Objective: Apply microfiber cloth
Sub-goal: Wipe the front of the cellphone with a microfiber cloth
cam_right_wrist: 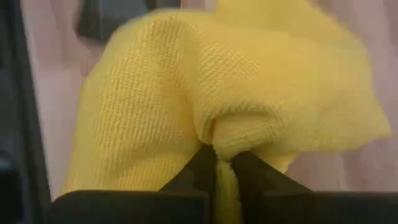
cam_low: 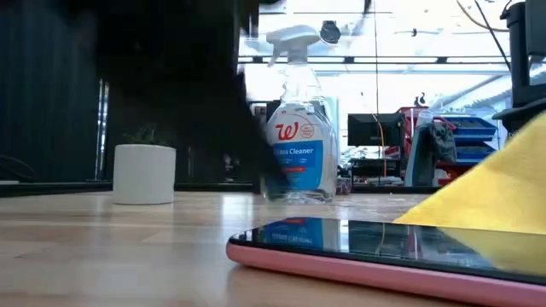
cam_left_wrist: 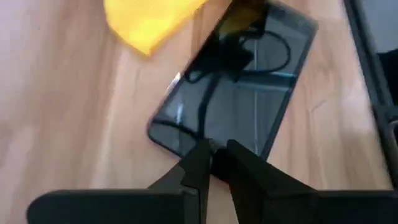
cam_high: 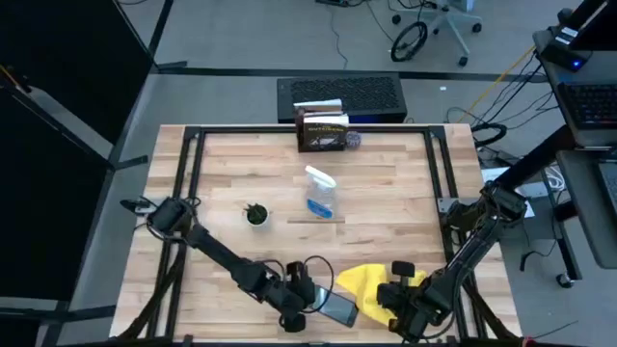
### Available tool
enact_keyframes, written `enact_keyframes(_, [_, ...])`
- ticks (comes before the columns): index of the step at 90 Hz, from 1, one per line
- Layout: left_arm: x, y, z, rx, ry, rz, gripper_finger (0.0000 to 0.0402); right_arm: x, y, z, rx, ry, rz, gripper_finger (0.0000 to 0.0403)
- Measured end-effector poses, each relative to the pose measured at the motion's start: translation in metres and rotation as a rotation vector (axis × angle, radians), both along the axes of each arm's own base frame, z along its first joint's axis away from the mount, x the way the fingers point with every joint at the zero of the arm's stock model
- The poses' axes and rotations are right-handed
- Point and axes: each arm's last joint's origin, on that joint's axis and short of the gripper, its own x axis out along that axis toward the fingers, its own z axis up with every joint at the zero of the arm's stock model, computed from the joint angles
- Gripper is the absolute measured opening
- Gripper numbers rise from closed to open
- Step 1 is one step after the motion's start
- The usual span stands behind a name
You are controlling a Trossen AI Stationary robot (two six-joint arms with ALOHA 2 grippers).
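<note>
Microfiber cloth (cam_high: 364, 282): bright yellow, bunched, located at the near edge of the tabletop (cam_high: 386, 193), toward the right corner. One fold is seen pinched between the closed fingers of the right gripper (cam_right_wrist: 217, 163); in the low view the cloth (cam_low: 495, 183) is shown as a yellow slope rising behind the right end of the phone.

Smartphone (cam_high: 337, 309): black glass face with pink rim, laid flat at the near edge, next to the cloth on its left side. In the left wrist view one end of the phone (cam_left_wrist: 236, 81) is beside the cloth (cam_left_wrist: 149, 22).

Left gripper (cam_left_wrist: 214, 163): positioned at the near edge just over the free end of the phone, fingers brought together with nothing seen held between them.

Right gripper (cam_high: 400, 306): positioned at the near right corner, on the cloth.

Spray bottle (cam_high: 320, 193): clear, blue liquid, white trigger head, placed near the middle of the tabletop; upright in the low view (cam_low: 299, 119).

Small white pot (cam_high: 255, 215): with a green plant, set left of the bottle.

Brown box (cam_high: 323, 130): placed at the far edge, centre.
</note>
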Motion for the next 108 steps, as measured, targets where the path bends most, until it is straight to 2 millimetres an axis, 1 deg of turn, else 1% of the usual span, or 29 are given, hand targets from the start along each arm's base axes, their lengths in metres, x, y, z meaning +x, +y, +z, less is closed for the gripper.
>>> enact_keyframes(5, [-0.006, -0.006, 0.022, -0.031, -0.059, -0.029, 0.0038, 0.001, 0.002, 0.0, 0.016, -0.038, -0.039, 0.0015])
enact_keyframes(10, [-0.012, -0.012, 0.029, -0.06, -0.064, -0.071, 0.0038, 0.003, 0.002, -0.001, 0.047, -0.038, -0.085, 0.0025])
enact_keyframes(16, [-0.018, -0.019, 0.024, -0.06, -0.019, -0.12, 0.0038, 0.006, 0.0, 0.0, 0.089, -0.025, -0.128, 0.0049])
enact_keyframes(21, [-0.022, -0.019, 0.016, -0.03, 0.03, -0.128, 0.0038, 0.004, -0.004, 0.003, 0.097, 0.034, -0.122, 0.0076])
enact_keyframes(28, [-0.024, -0.019, 0.014, -0.011, 0.051, -0.124, 0.0038, -0.004, -0.015, 0.011, 0.072, 0.138, -0.128, 0.0118])
enact_keyframes(33, [-0.024, -0.019, 0.014, -0.004, 0.056, -0.121, 0.0038, -0.014, -0.027, 0.02, 0.035, 0.196, -0.183, 0.0148])
enact_keyframes(37, [-0.024, -0.019, 0.013, 0.002, 0.059, -0.117, 0.0038, -0.019, -0.034, 0.028, 0.022, 0.205, -0.242, 0.0168])
enact_keyframes(43, [-0.022, -0.017, 0.013, 0.004, 0.054, -0.106, 0.0038, -0.022, -0.04, 0.038, 0.043, 0.149, -0.322, 0.0194])
enact_keyframes(49, [-0.019, -0.014, 0.014, 0.001, 0.042, -0.094, 0.0038, -0.019, -0.038, 0.045, 0.098, 0.055, -0.332, 0.0214])
enact_keyframes(54, [-0.019, -0.014, 0.014, 0.001, 0.04, -0.09, 0.0038, -0.014, -0.032, 0.049, 0.155, -0.02, -0.28, 0.0227])
enact_keyframes(64, [-0.019, -0.014, 0.013, 0.001, 0.037, -0.09, 0.0038, -0.004, -0.012, 0.051, 0.229, -0.147, -0.115, 0.0239])
enact_keyframes(74, [-0.022, -0.013, 0.006, 0.005, 0.06, -0.082, 0.0038, 0.006, 0.006, 0.042, 0.236, -0.244, -0.035, 0.0242])
enact_keyframes(80, [-0.022, -0.013, 0.001, -0.009, 0.08, -0.06, 0.0038, 0.013, 0.016, 0.029, 0.236, -0.251, 0.002, 0.0242])
enact_keyframes(87, [-0.023, -0.013, -0.008, -0.014, 0.1, -0.05, 0.0038, 0.022, 0.024, 0.009, 0.245, -0.196, 0.062, 0.0242])
enact_keyframes(92, [-0.021, -0.016, -0.017, -0.022, 0.116, -0.054, 0.0038, 0.028, 0.024, -0.005, 0.234, -0.141, 0.084, 0.0242])
enact_keyframes(97, [-0.02, -0.018, -0.026, -0.035, 0.13, -0.072, 0.0038, 0.035, 0.019, -0.015, 0.22, -0.096, 0.074, 0.0241])
enact_keyframes(108, [-0.01, -0.021, -0.044, -0.099, 0.127, -0.108, 0.0038, 0.051, 0.008, -0.027, 0.205, -0.053, 0.062, 0.0235])
